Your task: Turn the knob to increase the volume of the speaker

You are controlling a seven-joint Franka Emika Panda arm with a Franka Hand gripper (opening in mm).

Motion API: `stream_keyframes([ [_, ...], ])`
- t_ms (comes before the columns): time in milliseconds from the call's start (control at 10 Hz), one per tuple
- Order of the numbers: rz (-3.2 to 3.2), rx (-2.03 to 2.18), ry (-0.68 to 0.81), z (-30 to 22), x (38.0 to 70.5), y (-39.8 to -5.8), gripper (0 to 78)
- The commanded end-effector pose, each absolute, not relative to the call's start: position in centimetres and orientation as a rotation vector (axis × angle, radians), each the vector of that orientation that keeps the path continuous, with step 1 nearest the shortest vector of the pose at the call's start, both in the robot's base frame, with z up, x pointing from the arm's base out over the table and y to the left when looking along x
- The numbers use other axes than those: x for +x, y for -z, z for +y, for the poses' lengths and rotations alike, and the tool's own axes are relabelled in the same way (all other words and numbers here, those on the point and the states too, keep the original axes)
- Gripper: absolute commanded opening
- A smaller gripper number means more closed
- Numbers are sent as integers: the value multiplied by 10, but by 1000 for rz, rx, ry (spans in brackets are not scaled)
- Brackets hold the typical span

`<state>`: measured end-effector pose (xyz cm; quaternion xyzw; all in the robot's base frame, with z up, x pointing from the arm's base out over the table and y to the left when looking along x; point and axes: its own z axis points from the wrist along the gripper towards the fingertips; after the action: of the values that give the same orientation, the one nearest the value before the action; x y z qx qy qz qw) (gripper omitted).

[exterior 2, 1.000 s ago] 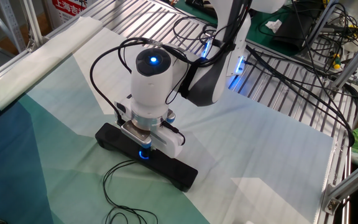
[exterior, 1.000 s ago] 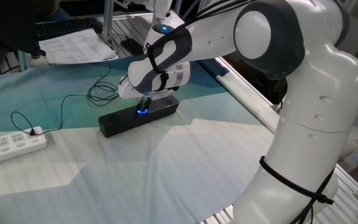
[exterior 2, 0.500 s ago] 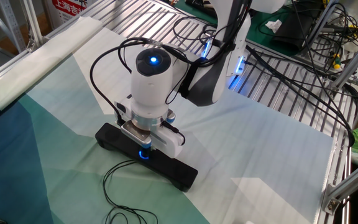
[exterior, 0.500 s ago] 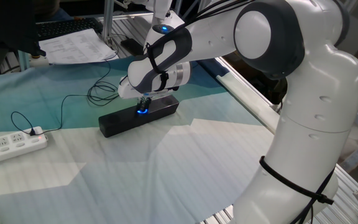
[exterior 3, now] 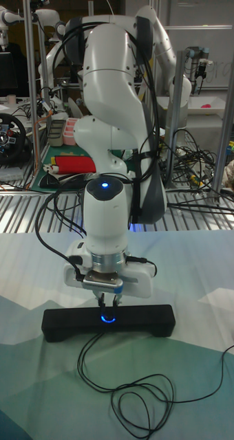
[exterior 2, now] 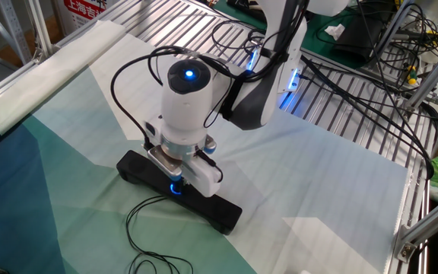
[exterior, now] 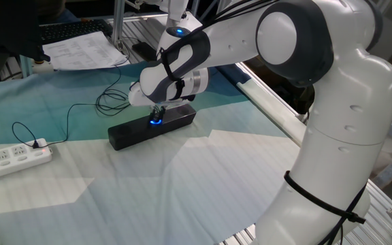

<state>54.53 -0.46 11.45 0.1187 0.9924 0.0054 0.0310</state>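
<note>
Gripping the knob (exterior 3: 108, 318) on the speaker (exterior 3: 62, 323), the gripper (exterior 3: 107, 306) (jaws apparently clamped on it) next needs a volume-raising wrist twist.

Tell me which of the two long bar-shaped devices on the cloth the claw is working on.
The black speaker: the claw is down at its blue-lit knob. The other device, the white power strip, lies apart near the cloth's edge, untouched.

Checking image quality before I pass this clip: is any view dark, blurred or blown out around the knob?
Tall fixed view: dim and slightly soft, the knob a glowing blue spot under the gripper. One fixed view: evenly lit, the knob's glow small against the speaker. The other fixed view: bright and sharp.
</note>
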Motion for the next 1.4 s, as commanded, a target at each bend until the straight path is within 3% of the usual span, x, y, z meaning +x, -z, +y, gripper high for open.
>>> stream_keyframes([
  [100, 3023, 587, -6, -4, 545, -115, 12],
  [1400, 2850, 1190, -20, -4, 542, -113, 12],
])
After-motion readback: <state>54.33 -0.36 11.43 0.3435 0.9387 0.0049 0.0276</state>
